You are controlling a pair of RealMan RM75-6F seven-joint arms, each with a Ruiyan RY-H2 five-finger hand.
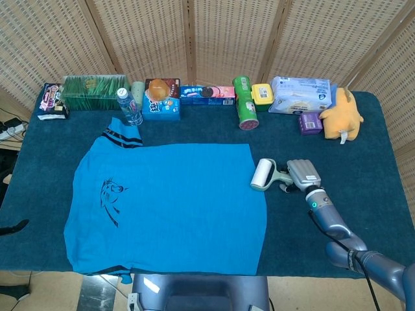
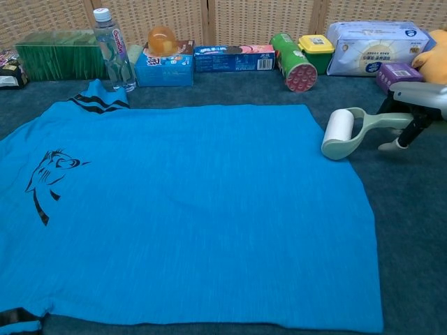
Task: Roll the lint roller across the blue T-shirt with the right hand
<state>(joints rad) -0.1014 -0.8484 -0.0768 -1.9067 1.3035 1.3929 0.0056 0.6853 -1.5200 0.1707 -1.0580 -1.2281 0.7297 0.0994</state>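
Observation:
The blue T-shirt (image 1: 168,207) (image 2: 181,209) lies flat across the dark table cloth, a black print near its left side. A lint roller (image 1: 264,175) (image 2: 339,133) with a white roll and pale green handle sits at the shirt's right edge, its roll partly over the hem. My right hand (image 1: 299,178) (image 2: 412,112) grips the handle's far end from the right. The left hand's dark fingertips show at the head view's left edge.
Along the table's far edge stand a green box (image 1: 94,92), a water bottle (image 1: 129,107), snack boxes (image 1: 161,98), a green can (image 1: 244,103), a yellow tub (image 1: 262,94), a wipes pack (image 1: 299,94) and a yellow plush (image 1: 342,115).

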